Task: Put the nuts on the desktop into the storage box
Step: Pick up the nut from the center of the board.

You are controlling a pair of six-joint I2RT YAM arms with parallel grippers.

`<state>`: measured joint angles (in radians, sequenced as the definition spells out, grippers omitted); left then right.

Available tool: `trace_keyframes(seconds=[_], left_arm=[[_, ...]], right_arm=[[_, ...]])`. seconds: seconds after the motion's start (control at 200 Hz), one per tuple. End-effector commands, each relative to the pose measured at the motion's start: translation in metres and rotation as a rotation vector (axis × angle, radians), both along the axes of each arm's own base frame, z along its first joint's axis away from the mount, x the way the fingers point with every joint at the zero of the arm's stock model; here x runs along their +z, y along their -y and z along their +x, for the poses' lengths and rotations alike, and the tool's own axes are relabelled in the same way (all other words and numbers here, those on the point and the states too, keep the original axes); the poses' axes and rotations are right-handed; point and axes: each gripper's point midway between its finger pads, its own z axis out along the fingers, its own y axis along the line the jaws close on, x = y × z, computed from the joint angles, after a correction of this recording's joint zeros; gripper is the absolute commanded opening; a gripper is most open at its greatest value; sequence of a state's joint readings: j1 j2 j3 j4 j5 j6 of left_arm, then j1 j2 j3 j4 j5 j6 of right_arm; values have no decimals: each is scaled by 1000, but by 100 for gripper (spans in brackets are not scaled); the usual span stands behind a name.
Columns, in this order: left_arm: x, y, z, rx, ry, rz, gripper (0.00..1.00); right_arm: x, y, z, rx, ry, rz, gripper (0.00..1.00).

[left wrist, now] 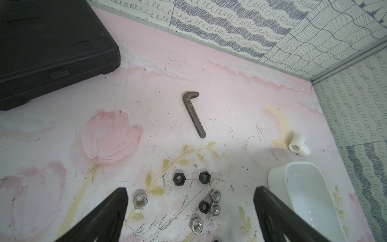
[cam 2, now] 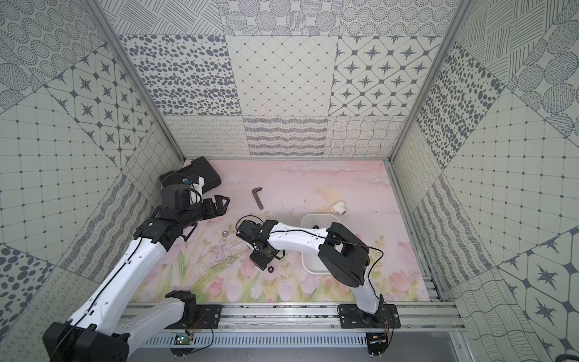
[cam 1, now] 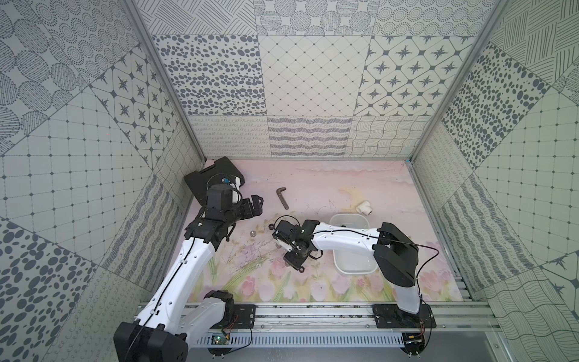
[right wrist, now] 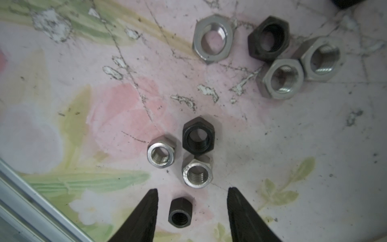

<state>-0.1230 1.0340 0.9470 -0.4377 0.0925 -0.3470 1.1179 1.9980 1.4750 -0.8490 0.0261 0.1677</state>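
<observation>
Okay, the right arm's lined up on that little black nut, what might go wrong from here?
The black nut sits loose between the right gripper's open fingers, nearer one than the other; closing may push it sideways or pop it out. The silver nut lies just beyond them, so a slightly deeper reach could knock it.

Left arm (cam 1: 188, 263) and right arm (cam 1: 344, 243) are wearing white shells, black joints, thin black cables (cam 1: 344, 231); left gripper (left wrist: 190, 188) and right gripper (right wrist: 192, 189) are showing tapered black fingers (right wrist: 144, 218).
</observation>
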Motion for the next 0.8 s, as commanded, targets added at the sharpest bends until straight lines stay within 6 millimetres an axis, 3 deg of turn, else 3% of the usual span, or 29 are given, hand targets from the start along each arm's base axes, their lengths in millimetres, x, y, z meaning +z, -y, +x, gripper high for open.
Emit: trace_keyframes(seconds=[0.0,0.41,0.56,0.66,0.796], left_arm=[[-2,-1,-2,3,-5,7,99],[-2,-1,-2,4,-1,11,99],[-1,-2,-2,6,0,11,99],[-1,-2,-2,4,1,12,99],[-2,-2,-1,4,-3,12,99]], right_arm=[[-1,-10,4,6,17,13,57],[-15,-12,2,14,-8,-7,52],[-19,-10,3,13,-8,-19,45],[-20,-10,4,10,-3,-22,35],[-9,-11,7,5,18,-3,26]])
